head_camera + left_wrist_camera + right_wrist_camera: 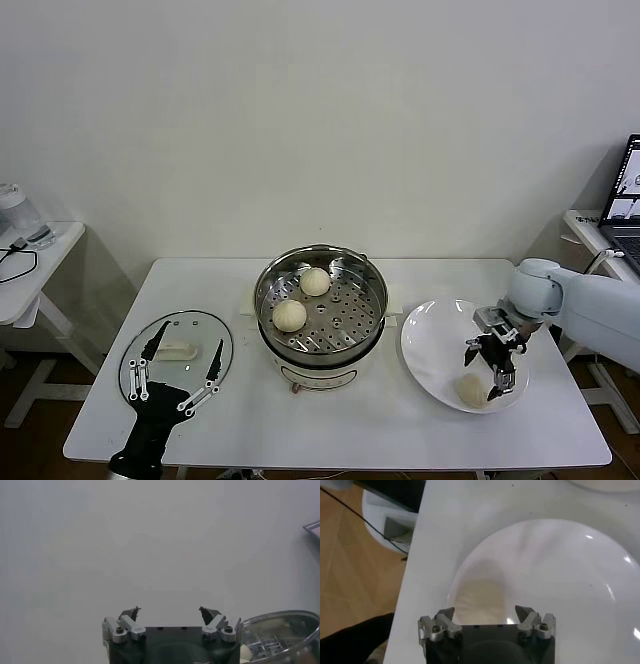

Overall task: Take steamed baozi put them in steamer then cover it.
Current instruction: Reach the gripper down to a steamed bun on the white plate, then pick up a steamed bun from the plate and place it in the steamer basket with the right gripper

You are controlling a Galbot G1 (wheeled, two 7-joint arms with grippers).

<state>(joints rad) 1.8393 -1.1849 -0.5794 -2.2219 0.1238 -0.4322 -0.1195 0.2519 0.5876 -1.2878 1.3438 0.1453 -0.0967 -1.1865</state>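
The steel steamer (320, 312) stands at the table's middle with two baozi inside, one at the back (315, 282) and one at the front left (290, 315). A third baozi (470, 390) lies on the white plate (430, 335) to the right. My right gripper (484, 372) is open, just above that baozi. In the right wrist view the baozi (480, 592) shows blurred ahead of the open gripper (485, 610). The glass cover (178, 352) lies flat at the table's left. My left gripper (188, 338) hovers open over it. A fourth baozi is not visible.
A small side table (30, 270) stands at the far left and a laptop (625, 200) at the far right. The left wrist view shows mostly wall beyond my open left gripper (169, 612), with the steamer's rim (290, 630) to one side.
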